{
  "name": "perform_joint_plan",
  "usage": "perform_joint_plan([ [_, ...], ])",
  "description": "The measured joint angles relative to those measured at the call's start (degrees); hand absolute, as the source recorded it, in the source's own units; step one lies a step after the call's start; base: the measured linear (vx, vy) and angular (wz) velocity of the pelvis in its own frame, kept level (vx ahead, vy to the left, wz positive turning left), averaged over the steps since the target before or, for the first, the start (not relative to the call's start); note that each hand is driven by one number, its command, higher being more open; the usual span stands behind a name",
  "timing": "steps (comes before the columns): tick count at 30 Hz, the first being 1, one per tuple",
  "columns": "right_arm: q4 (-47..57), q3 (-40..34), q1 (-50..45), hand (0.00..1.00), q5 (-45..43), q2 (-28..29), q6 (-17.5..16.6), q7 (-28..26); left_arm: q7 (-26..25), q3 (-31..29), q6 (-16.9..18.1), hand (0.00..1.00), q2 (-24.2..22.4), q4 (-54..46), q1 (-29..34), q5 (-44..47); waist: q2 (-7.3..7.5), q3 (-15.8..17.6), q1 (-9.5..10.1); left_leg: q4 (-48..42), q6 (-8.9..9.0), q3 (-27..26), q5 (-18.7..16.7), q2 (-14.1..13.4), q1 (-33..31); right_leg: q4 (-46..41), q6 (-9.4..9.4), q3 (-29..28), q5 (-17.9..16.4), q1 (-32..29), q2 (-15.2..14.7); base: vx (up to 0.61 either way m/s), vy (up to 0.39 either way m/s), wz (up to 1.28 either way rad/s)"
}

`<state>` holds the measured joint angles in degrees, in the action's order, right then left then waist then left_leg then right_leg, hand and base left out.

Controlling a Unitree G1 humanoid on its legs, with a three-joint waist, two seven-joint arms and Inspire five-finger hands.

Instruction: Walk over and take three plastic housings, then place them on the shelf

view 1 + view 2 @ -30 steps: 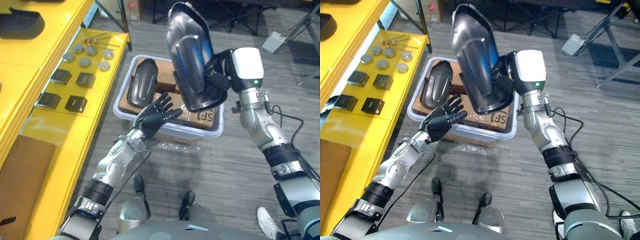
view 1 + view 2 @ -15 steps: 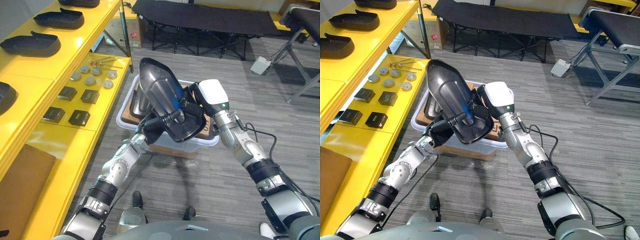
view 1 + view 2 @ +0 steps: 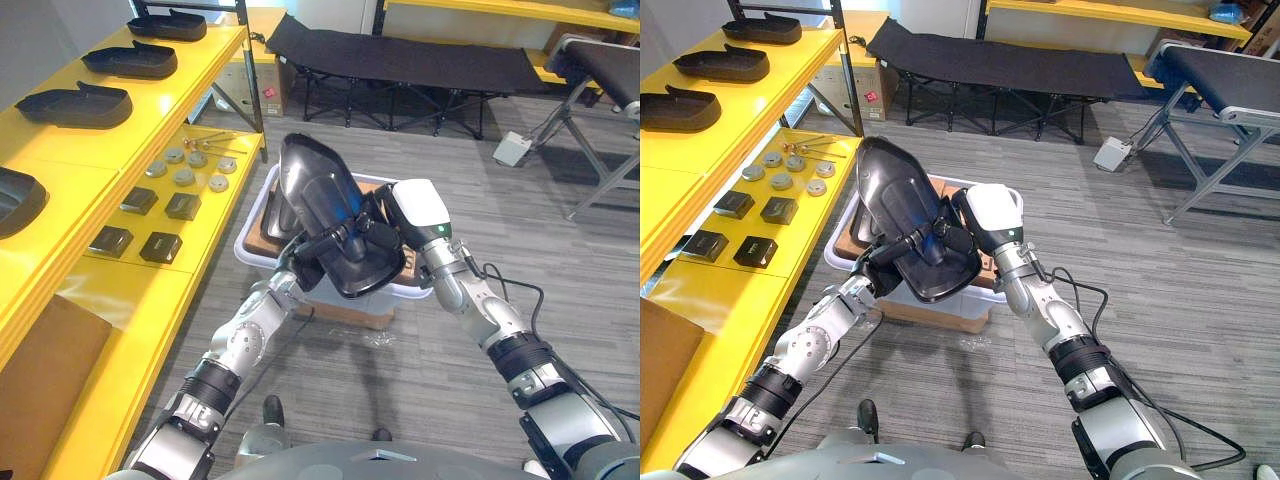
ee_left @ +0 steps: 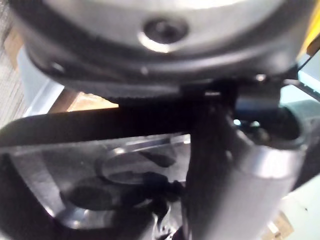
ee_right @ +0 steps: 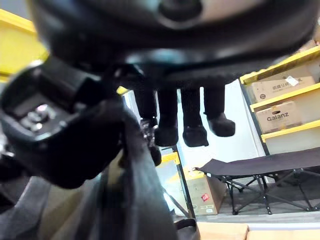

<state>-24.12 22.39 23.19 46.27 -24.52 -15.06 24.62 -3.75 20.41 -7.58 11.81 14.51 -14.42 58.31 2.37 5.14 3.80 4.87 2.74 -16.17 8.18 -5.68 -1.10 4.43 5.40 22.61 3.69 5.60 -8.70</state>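
Right hand (image 3: 383, 238) was clamped on the lower end of a large glossy black plastic housing (image 3: 320, 195), which was held tilted just above the pale translucent plastic bin (image 3: 252, 247). Left hand (image 3: 298, 262) was closing on the same housing's lower rim on the bin's left side, fingers (image 3: 335, 237) laid across its hollow face. Further black housings (image 3: 75, 103) lay on the yellow metal shelf (image 3: 60, 150), left of the bin.

plastic housing (image 3: 330, 215) above the bin (image 3: 247, 250), shelf (image 3: 70, 150) with other housings (image 3: 75, 103) at left, cot (image 3: 400, 45) behind
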Motion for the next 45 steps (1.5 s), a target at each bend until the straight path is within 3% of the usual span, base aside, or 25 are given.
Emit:
perform_joint_plan([
  [7,0.12,0.71,-0.16,0.00,-2.80,1.99,1.49,0.66,-1.15,0.81,3.81,0.00,-0.01,0.72,0.64,-0.73,0.28,-0.20,0.68,-0.01,0.00,0.40,0.00,0.09,0.38,0.05,0.00,0.15,0.00,0.52,-0.08,0.00,0.001,0.01],
  [8,0.12,0.74,-0.24,1.00,-2.92,2.14,1.62,0.86,-1.15,0.92,4.11,0.00,-0.01,0.71,0.70,-0.79,0.28,-0.20,0.69,-0.01,0.01,0.39,0.00,0.08,0.52,0.05,0.00,0.13,0.00,0.59,-0.08,0.00,0.000,0.00],
  [16,5.65,-0.86,-6.54,1.00,-13.49,5.55,1.73,3.27,-1.70,-1.18,8.45,0.00,-1.36,0.69,1.66,-2.95,1.19,-0.79,0.37,0.03,0.41,-1.00,-0.36,-0.29,1.38,0.34,-0.01,-1.45,-0.03,0.23,-0.08,-0.01,0.009,-0.10],
  [20,14.67,-2.86,-11.78,1.00,-35.23,9.01,-1.73,-6.73,-2.44,-7.25,12.33,0.00,-3.62,-5.03,4.37,-11.39,1.29,-0.88,-0.73,-0.02,0.68,-2.64,-0.58,-0.11,1.66,0.05,-0.12,-2.70,0.08,-0.59,0.18,0.02,0.002,-0.20],
  [23,21.72,-6.82,-14.07,1.00,-53.72,11.98,-4.31,-15.22,-3.51,-10.86,14.85,0.00,-4.72,-9.34,6.56,-22.24,1.24,-0.91,-1.25,-0.04,0.98,-3.31,-0.80,-0.08,2.50,0.04,-0.11,-4.06,0.08,-0.58,0.11,0.03,0.003,-0.22],
  [25,26.51,-13.31,-16.37,1.00,-66.73,15.13,-6.73,-21.01,-5.92,-14.50,17.50,0.00,-5.24,-11.71,9.65,-33.30,0.79,-1.58,-1.82,-0.04,1.14,-3.95,-1.19,-0.01,3.19,-0.09,-0.08,-4.46,0.09,-0.48,-0.07,0.04,0.000,-0.18],
  [28,29.05,-20.81,-20.33,1.00,-72.89,16.68,-7.20,-24.68,-10.53,-19.87,17.98,0.00,-5.34,-14.46,13.35,-42.94,0.38,-1.89,-2.63,-0.02,1.19,-4.52,-1.69,-0.01,3.73,-0.26,-0.08,-5.21,0.02,-0.55,-0.13,0.02,0.006,-0.15],
  [34,29.16,-29.07,-31.47,1.00,-76.88,18.30,-5.64,-26.70,-16.77,-26.53,19.93,0.00,-7.75,-17.89,21.17,-49.99,-0.74,-2.53,-3.73,0.02,1.66,-6.06,-2.56,-0.05,4.52,0.02,-0.40,-6.63,-0.30,-0.65,-0.18,0.01,0.005,-0.14],
  [39,28.53,-28.78,-40.89,1.00,-75.78,20.23,1.94,-28.14,-15.80,-24.40,23.33,0.00,-10.40,-22.17,27.51,-49.65,-1.57,-3.04,-4.11,0.00,2.07,-7.07,-3.30,-0.53,4.54,0.31,-0.48,-7.46,-0.58,-1.26,0.18,0.01,-0.007,-0.10],
  [45,23.26,-29.72,-42.59,1.00,-74.45,20.35,2.29,-29.06,-14.82,-25.69,25.46,0.00,-10.52,-25.12,30.15,-49.38,-2.03,-3.22,-4.25,-0.05,1.99,-7.43,-3.25,-1.16,4.57,0.37,-0.59,-7.73,-0.45,-1.51,0.86,0.01,-0.010,-0.04],
])
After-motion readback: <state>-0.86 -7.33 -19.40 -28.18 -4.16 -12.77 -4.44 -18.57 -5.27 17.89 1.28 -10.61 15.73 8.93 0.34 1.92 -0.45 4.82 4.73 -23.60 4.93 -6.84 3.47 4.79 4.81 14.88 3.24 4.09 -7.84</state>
